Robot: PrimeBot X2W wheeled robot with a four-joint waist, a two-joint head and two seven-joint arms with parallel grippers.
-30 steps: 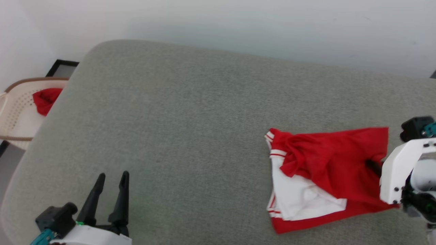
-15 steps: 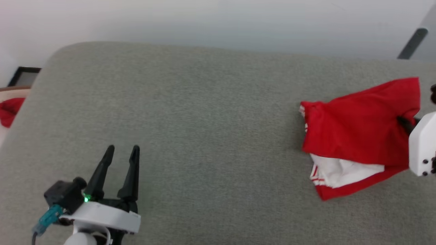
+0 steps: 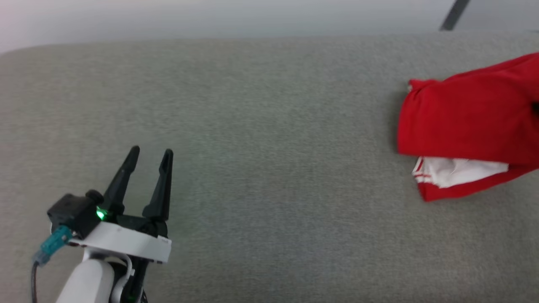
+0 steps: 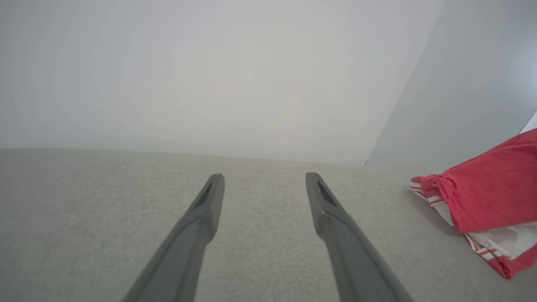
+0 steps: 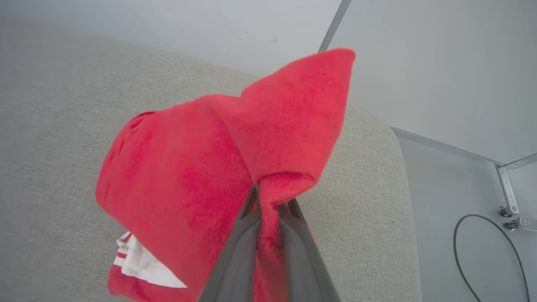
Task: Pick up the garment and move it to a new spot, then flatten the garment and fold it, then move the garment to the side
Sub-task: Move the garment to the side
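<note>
The garment (image 3: 467, 122), a red shirt with a white sleeve and striped trim, is bunched at the right side of the grey cushion (image 3: 261, 109), and part of it is raised from the surface. The right gripper (image 5: 272, 200) has its jaws pressed closely on a fold of the red cloth, and one red corner stands up above them. The left gripper (image 3: 150, 150) is over the bare cushion at the lower left, well apart from the garment, its jaws wide and empty.
</note>
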